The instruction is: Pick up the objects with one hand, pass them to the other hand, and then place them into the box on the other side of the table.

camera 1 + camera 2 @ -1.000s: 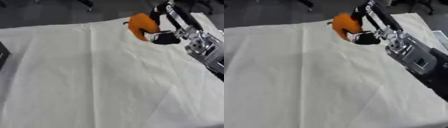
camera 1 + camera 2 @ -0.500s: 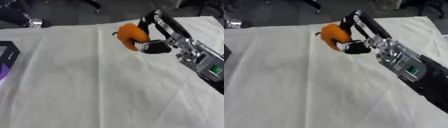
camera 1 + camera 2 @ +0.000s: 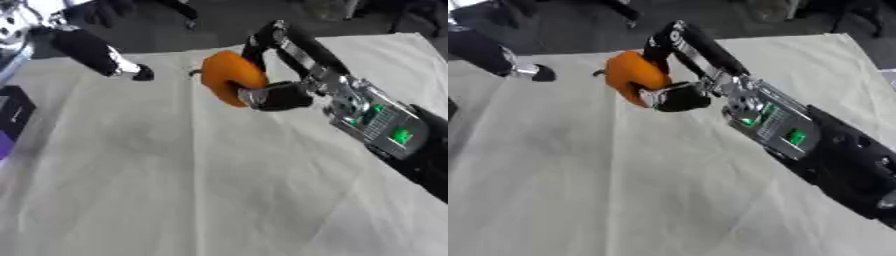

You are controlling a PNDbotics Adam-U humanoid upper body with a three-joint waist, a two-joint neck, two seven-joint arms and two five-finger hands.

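gripping an orange fruit, the right hand shows no readable writing.

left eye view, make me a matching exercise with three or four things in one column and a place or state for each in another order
Things:
1. orange object
2. right hand
3. left hand
4. white cloth

Places or states:
A. reaching in from the upper left, not touching the orange object
B. spread over the table
C. held up in a hand, over the cloth's far part
D. fingers and thumb curled round a thing

Pairs: 1-C, 2-D, 3-A, 4-B
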